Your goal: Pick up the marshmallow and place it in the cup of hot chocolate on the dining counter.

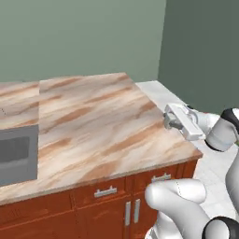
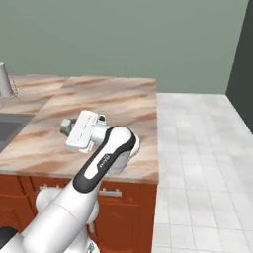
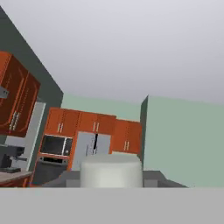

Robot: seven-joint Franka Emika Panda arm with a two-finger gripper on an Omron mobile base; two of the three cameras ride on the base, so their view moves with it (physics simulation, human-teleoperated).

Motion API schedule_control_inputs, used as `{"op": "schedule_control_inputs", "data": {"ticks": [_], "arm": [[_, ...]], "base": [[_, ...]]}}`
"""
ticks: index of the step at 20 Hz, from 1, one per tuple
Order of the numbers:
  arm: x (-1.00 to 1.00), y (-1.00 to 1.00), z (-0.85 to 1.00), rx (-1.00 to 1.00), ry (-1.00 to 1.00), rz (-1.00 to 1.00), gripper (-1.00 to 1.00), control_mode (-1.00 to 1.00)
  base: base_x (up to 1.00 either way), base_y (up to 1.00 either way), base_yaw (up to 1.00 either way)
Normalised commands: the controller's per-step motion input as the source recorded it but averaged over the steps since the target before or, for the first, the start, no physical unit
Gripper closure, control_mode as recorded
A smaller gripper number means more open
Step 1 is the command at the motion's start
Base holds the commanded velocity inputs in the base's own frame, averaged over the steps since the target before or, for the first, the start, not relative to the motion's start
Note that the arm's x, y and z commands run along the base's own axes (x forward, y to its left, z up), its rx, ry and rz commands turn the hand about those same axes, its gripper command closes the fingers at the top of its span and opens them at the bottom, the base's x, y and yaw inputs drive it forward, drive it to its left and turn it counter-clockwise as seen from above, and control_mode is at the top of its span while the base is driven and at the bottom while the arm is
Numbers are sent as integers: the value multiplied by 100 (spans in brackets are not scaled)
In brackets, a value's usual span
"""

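honestly halfway there, marshmallow's picked up. my gripper (image 1: pixel 170 119) hangs over the dining counter (image 1: pixel 93 121) near its edge, closed on the marshmallow. cup, can't place it yet, so finding it and putting the marshmallow in is left.

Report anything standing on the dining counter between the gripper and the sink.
Nothing visible does. The gripper hangs above the dining counter's right end, and the marbled top from there to the sink lies bare. A silver canister stands farther back, off that line.
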Motion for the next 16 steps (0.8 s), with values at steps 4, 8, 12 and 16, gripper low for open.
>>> {"op": "schedule_control_inputs", "data": {"ticks": [4, 8, 12, 16], "arm": [[0, 0, 0, 0, 0, 0, 100, 100], [0, 0, 0, 0, 0, 0, 100, 100], [0, 0, 0, 0, 0, 0, 100, 100], [0, 0, 0, 0, 0, 0, 100, 100]], "base": [[-23, 78, 69], [-4, 100, 60], [0, 100, 44], [0, 100, 30]]}}
